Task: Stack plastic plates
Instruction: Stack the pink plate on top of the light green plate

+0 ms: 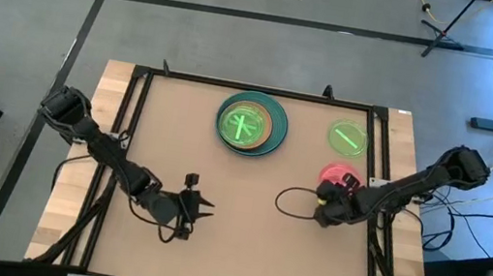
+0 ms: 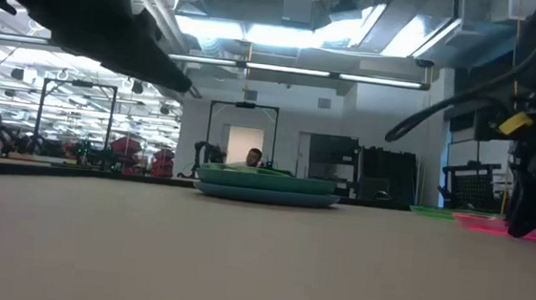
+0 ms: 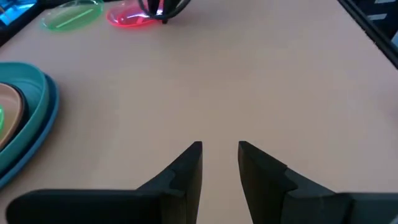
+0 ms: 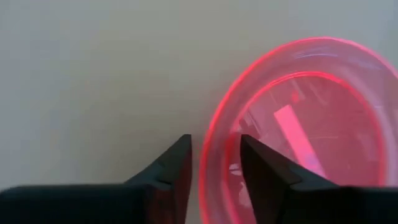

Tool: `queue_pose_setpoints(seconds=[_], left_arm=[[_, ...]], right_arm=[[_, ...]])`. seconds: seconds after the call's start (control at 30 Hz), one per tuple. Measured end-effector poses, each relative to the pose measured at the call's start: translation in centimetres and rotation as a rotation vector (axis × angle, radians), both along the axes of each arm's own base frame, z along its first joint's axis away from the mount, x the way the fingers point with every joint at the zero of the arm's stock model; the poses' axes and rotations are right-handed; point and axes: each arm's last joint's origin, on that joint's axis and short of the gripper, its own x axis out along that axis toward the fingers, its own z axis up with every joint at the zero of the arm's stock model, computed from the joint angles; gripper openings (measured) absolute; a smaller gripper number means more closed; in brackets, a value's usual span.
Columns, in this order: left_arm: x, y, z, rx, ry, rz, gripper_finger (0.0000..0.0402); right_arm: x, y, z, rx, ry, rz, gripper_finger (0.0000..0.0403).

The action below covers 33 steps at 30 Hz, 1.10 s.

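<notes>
A stack of plates (image 1: 250, 124) sits near the table's far edge: a blue one at the bottom, a teal one on it, a salmon-pink one on that, a neon-green one on top. A small neon-green plate (image 1: 347, 137) lies flat to its right. The red-pink plate (image 1: 331, 175) lies flat nearer the right edge. My right gripper (image 4: 214, 155) is open at that plate's near rim, one finger outside and one over the inside. My left gripper (image 3: 221, 152) is open over bare table at the near left (image 1: 205, 208), far from every plate. My right gripper has the red-pink plate's near rim (image 4: 208, 163) between its two fingers, coming slanting down from the table's near right. One finger (image 4: 177, 163) is outside the rim, the other (image 4: 264, 168) over the plate's inside. Whether either touches it, I cannot tell. The plate lies flat.
A black cable loop (image 1: 291, 201) of my right arm sticks out in the air just left of my right gripper. A dark frame (image 1: 143, 78) borders the brown table top. Bare table spreads between the two grippers and in front of the stack (image 2: 265, 186).
</notes>
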Motion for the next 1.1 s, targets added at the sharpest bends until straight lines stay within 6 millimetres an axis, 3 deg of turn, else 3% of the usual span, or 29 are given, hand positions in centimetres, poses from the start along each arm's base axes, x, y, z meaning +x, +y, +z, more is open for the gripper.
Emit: queue_pose_setpoints(seconds=[0.2, 0.33, 0.63, 0.87, 1.1], left_arm=[[0.1, 0.1, 0.0, -0.010, -0.007, 0.007, 0.0096], [0.1, 0.1, 0.0, -0.012, -0.006, 0.005, 0.0096], [0.1, 0.1, 0.0, -0.012, -0.007, 0.006, 0.0096], [0.1, 0.2, 0.1, 0.001, -0.015, 0.027, 0.0096], [0.2, 0.2, 0.2, -0.002, -0.025, 0.031, 0.0096]], right_arm=[[-0.1, -0.8, -0.5, -0.003, 0.006, -0.025, 0.0050], [0.3, -0.8, -0.5, -0.038, -0.006, 0.060, 0.0006], [3.1, 0.1, 2.1, -0.173, -0.132, 0.259, 0.0004], [6.8, 1.1, 4.4, -0.317, -0.379, 0.572, 0.0002], [10.6, -2.1, 5.8, -0.411, -0.585, 0.660, 0.0001]])
